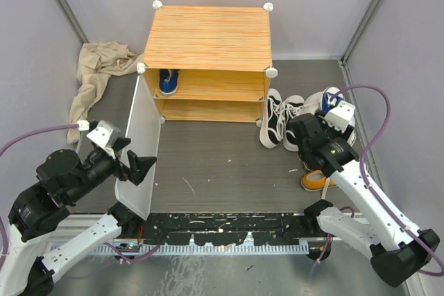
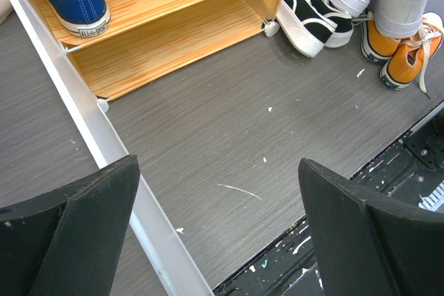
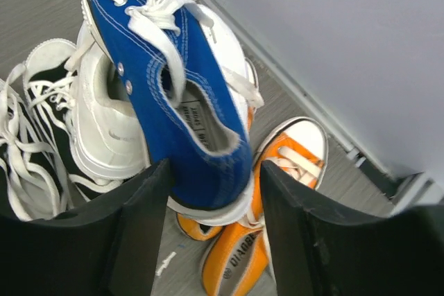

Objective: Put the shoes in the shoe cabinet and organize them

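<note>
Right hand (image 3: pixel 214 175): its fingers flank the heel of a blue shoe (image 3: pixel 159 81) at frame centre; I cannot tell whether it is clenched.
Blue shoe: lies on a white sneaker (image 3: pixel 104 129), with orange sneakers (image 3: pixel 291 150) at lower right.
Left hand (image 2: pixel 218 168): released, fingers wide apart; the cabinet door (image 2: pixel 83 123) runs just beside the finger at lower left.
Shoe cabinet (image 1: pixel 208 36): upper centre of the counter (image 1: pixel 222 157), door swung open, other blue shoe (image 1: pixel 168 81) on its shelf, left end.

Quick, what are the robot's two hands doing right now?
Left gripper: open, holding nothing, next to the cabinet door.
Right gripper: closing on the heel of a blue sneaker.
</note>
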Available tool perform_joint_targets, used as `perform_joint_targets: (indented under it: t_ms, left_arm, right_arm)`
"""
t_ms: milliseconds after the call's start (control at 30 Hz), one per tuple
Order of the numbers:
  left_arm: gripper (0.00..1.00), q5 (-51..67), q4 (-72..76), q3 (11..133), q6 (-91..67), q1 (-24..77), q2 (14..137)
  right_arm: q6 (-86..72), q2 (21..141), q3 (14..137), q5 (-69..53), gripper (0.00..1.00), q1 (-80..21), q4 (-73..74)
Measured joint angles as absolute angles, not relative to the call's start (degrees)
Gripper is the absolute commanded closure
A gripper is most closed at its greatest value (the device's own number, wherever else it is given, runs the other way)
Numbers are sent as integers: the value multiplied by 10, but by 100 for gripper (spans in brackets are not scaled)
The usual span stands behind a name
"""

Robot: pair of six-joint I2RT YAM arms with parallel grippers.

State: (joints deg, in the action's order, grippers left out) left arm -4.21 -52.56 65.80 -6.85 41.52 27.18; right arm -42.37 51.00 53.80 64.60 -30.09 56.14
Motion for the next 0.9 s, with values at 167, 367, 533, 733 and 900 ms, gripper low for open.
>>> perform_joint_targets:
  t_ms: [167, 367, 533, 733, 900]
  left_arm:
    - [2, -44, -526, 658, -68, 415, 271]
    - [2, -48, -526, 658, -68, 415, 271]
    - [2, -54, -528, 659, -68, 415, 271]
    - [2, -60, -531, 662, -68, 415, 271]
    - [2, -67, -535, 667, -69, 415, 272]
  right_arm:
    - [-347, 501, 508, 569, 93, -216, 446]
    - [-308, 488, 499, 532, 99, -201, 413]
    - [-285, 422, 503, 484, 99, -197, 423]
    - [-267, 383, 567, 371, 99, -197, 487]
    - [-258, 362, 599, 281, 99, -197, 534]
